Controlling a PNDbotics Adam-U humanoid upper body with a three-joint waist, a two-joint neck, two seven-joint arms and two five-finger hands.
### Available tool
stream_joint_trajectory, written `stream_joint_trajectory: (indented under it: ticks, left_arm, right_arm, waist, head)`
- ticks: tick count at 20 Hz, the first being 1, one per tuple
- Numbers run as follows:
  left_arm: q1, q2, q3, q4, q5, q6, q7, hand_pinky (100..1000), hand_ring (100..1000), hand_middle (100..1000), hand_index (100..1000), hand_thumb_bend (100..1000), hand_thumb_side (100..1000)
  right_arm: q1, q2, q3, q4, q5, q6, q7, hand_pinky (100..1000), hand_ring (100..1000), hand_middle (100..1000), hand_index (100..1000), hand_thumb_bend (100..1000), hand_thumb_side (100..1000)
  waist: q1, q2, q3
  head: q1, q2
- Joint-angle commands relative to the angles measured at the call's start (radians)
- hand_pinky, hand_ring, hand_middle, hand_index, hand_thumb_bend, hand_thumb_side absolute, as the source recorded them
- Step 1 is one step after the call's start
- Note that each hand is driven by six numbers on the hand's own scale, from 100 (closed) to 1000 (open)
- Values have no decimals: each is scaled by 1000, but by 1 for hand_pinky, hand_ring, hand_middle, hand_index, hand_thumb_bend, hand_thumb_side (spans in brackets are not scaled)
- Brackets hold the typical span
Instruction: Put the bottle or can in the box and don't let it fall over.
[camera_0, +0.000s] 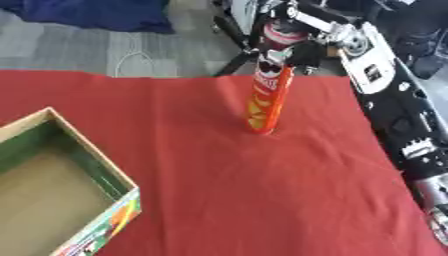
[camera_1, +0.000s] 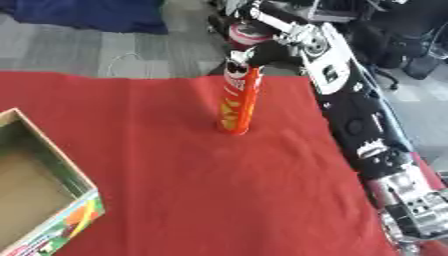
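Observation:
A tall orange-red can (camera_0: 267, 100) with a red and white top stands upright on the red cloth (camera_0: 262, 190), near the table's far edge. My right arm comes in along the right side, and my right hand (camera_0: 302, 51) is at the can's upper part with its dark fingers curled round it. The open cardboard box (camera_0: 96, 170) has green inner walls and a printed outside. It sits at the lower left, well apart from the can, and nothing is inside it. My left hand does not show in either view.
Beyond the table's far edge lies grey carpet with a white cable (camera_0: 131, 60), a blue cloth (camera_0: 96, 12) and dark equipment (camera_0: 229, 27). Red cloth lies bare between can and box.

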Motion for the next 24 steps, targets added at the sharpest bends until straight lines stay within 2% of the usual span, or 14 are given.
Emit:
stream_joint_trajectory:
  ticks: [1, 7, 17, 18, 19, 24]
  left_arm:
    - [-6, 26, 7, -19, 8, 5, -1, 428, 873, 645, 656, 100, 701]
    - [-5, 29, 6, -19, 8, 14, -6, 428, 872, 645, 657, 100, 697]
    - [-5, 39, 5, -19, 38, 35, -10, 429, 872, 646, 657, 100, 681]
    - [-5, 40, 5, -19, 41, 38, -12, 429, 871, 646, 657, 100, 699]
    - [-6, 40, 5, -19, 45, 40, -13, 429, 871, 646, 657, 100, 674]
    - [-7, 44, 3, -19, 69, 52, -14, 431, 869, 648, 658, 100, 664]
  right_arm:
    - [-15, -41, -4, -5, -31, 1, 20, 204, 100, 100, 126, 100, 155]
    - [-22, -46, -5, -16, -78, 10, 29, 206, 100, 100, 129, 100, 148]
    - [-51, -36, 5, -22, -189, 27, 54, 211, 100, 100, 131, 100, 139]
    - [-54, -33, 7, -23, -198, 28, 56, 211, 100, 100, 131, 100, 240]
    - [-59, -29, 9, -24, -207, 30, 59, 211, 100, 100, 131, 100, 134]
    - [-86, 0, 23, -27, -257, 44, 78, 207, 100, 100, 133, 100, 133]
  waist:
    - [2, -31, 1]
    - [-4, -45, -4]
    - [-17, -106, -12]
    - [-19, -114, -13]
    - [-20, -121, -13]
    - [-21, -160, -10]
  head:
    - [-3, 1]
    - [0, 15]
    - [-12, 67]
    - [-14, 72]
    - [-15, 76]
    - [-30, 115]
